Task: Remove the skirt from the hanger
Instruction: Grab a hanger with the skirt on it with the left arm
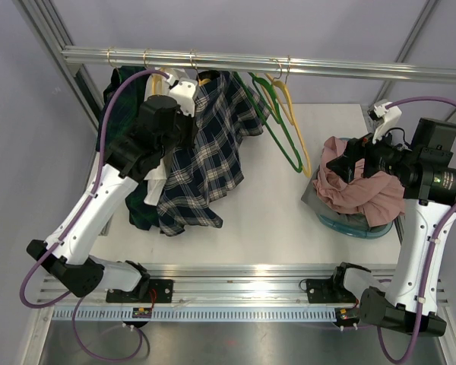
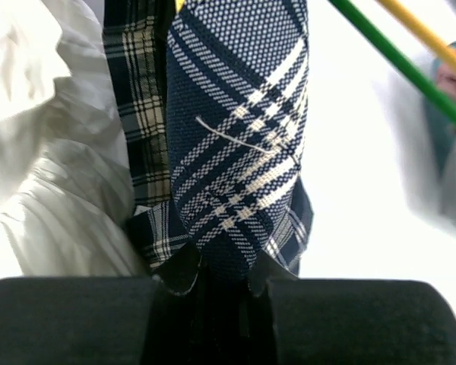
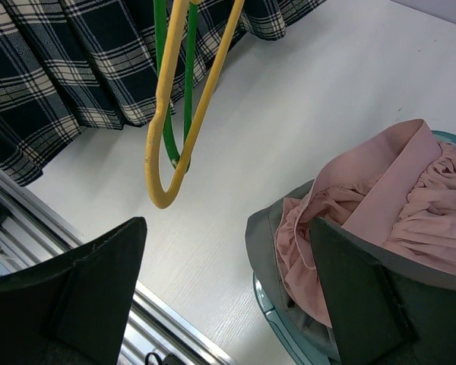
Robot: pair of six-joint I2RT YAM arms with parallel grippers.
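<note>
A navy and white plaid skirt (image 1: 205, 152) hangs from the rail (image 1: 289, 64) at the left, its hem draping to the table. My left gripper (image 1: 184, 95) is up near the skirt's top and is shut on a fold of the plaid fabric (image 2: 235, 152); the fingers (image 2: 178, 270) pinch it between them. The skirt's hanger is hidden behind the arm and cloth. My right gripper (image 3: 228, 289) is open and empty, held above the table beside the basket; it also shows in the top view (image 1: 357, 163).
Empty green (image 1: 277, 125) and yellow (image 1: 296, 125) hangers hang from the rail right of the skirt. A white garment (image 2: 45, 152) hangs left of it. A teal basket (image 1: 365, 226) at the right holds pink and grey clothes (image 1: 361, 190).
</note>
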